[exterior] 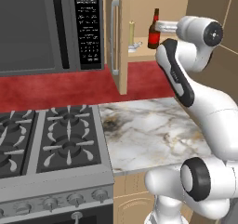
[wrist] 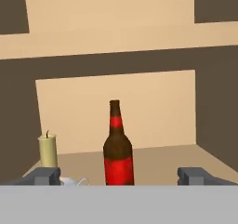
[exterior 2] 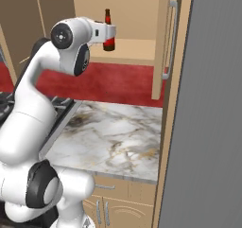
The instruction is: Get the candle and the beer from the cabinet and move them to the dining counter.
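Hand (wrist: 119,175) wide open, empty, facing the beer (wrist: 118,148)

The open cabinet (exterior: 122,56) carries both things on its bottom board, a plain tan surface under one inner shelf. The beer (wrist: 118,148) stands upright near the front of that board, roughly in the middle as seen from the hand view. The candle (wrist: 48,150) stands upright to its left, well apart from the bottle, in a small silver holder (mostly hidden at the bottom edge there). Below the cabinet, the short marble countertop (exterior: 148,135) beside the gas stove (exterior: 51,144) lies bare, its veined slab brown-stained near the stove.
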Robot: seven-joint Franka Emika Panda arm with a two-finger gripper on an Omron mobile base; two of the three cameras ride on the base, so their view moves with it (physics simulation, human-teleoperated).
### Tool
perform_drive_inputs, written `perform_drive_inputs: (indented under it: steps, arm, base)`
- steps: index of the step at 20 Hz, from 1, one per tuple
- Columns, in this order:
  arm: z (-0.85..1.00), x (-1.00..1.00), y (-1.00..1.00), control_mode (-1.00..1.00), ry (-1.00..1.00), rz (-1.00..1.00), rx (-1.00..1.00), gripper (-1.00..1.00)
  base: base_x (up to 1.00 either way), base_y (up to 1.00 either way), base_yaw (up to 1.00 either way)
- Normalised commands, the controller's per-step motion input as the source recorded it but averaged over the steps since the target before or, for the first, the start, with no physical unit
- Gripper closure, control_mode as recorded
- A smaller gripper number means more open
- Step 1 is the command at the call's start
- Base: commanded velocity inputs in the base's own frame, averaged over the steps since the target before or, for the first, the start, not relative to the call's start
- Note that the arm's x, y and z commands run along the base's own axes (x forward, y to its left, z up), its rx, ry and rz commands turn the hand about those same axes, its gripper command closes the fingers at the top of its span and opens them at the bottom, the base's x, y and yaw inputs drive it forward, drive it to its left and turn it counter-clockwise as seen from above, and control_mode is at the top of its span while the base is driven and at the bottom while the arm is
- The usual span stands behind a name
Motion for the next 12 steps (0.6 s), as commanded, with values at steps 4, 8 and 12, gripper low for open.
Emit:
perform_drive_inputs:
  steps: [4, 8, 12]
  arm:
    - [0.00, 0.30, 0.05, -1.00, 0.00, -0.03, 0.00, -1.00]
    - [0.00, 0.34, 0.15, -1.00, 0.00, 0.00, 0.00, -1.00]
    - [0.00, 0.29, 0.04, -1.00, 0.00, 0.00, 0.00, -1.00]
  base:
    - [0.00, 0.00, 0.00]
    - [0.00, 0.00, 0.00]
    - [0.00, 0.00, 0.00]
